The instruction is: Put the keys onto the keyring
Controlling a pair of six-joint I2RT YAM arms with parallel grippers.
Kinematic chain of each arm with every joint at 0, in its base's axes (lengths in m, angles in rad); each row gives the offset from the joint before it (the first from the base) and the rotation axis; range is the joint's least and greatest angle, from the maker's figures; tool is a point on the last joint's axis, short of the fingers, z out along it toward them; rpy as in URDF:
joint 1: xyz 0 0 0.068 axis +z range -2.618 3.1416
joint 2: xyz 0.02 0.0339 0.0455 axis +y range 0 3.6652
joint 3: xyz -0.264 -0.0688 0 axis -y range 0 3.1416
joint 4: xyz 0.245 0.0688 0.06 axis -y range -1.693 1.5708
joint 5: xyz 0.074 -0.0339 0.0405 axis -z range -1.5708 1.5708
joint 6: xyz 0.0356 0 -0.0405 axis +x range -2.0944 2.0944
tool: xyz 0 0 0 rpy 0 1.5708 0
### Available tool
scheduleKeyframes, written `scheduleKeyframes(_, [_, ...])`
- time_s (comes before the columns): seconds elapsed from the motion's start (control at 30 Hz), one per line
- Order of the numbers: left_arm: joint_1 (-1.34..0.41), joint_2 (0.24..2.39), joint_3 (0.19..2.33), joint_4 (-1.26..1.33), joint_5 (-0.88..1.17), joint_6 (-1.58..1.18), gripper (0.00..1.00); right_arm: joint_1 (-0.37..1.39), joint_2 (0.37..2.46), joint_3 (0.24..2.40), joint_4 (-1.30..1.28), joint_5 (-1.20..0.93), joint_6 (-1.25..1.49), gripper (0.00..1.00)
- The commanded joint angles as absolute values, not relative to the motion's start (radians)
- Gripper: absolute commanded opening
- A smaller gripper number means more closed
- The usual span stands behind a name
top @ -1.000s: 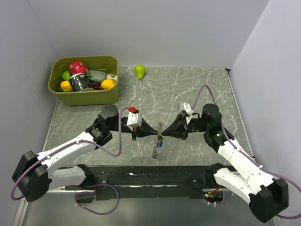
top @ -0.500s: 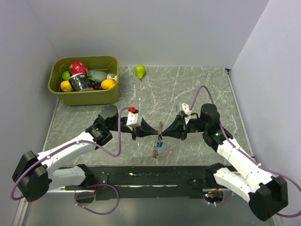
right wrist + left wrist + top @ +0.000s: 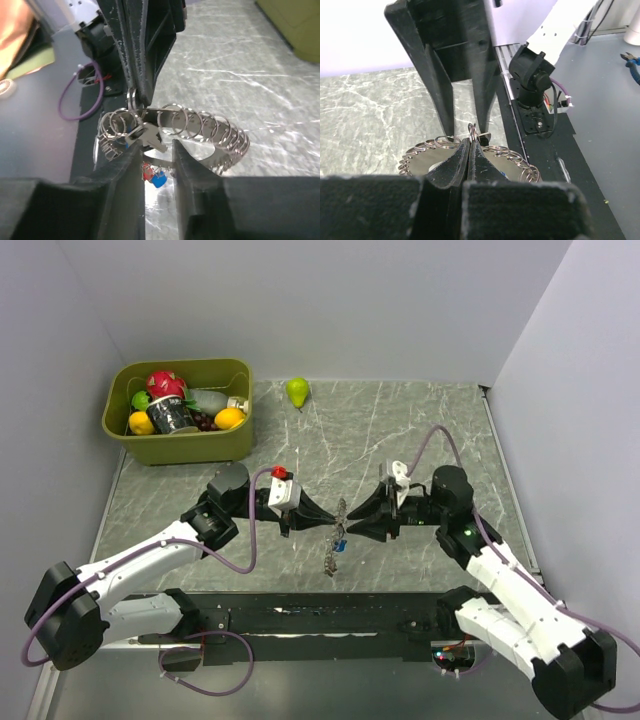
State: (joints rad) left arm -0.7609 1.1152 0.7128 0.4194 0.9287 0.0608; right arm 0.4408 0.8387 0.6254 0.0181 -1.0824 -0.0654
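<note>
At the middle of the table (image 3: 420, 430) the two arms meet nose to nose, forearms held high and nearly level, wrists turned so the fingers point straight at each other. Between them hangs the keyring (image 3: 200, 125), its rim crowded with small wire loops. The left gripper (image 3: 471, 144) is clenched tight on one of those loops and carries the whole thing. The right gripper (image 3: 159, 150) has its jaws parted, straddling a silver key (image 3: 149, 136), with red and blue tags (image 3: 154, 178) dangling just below. I can't see the pads actually pressing on the key. To my eye the step is feeding that key onto the pinched loop. It wants the left gripper held steady and the right closing squarely on the key's head. The key's hole should then slide along the wire end rather than be pushed, since a hard shove would likely swing the ring or twist it out of the pinch.
</note>
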Motion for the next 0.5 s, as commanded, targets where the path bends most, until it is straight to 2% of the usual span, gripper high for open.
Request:
scheduleKeyframes(0.0, [-0.764, 1.077, 0.739, 0.462, 0.899, 0.071, 0.01, 0.446, 0.747, 0.604, 0.005, -0.953, -0.055, 0.48])
scheduleKeyframes(0.2, [-0.765, 1.084, 0.736, 0.462, 0.873, 0.071, 0.01, 0.449, 0.687, 0.597, -0.005, -0.954, -0.02, 0.6])
scheduleKeyframes(0.47, [-0.765, 1.104, 0.738, 0.489, 0.885, 0.054, 0.01, 0.492, 0.747, 0.595, 0.057, -0.945, -0.002, 0.61])
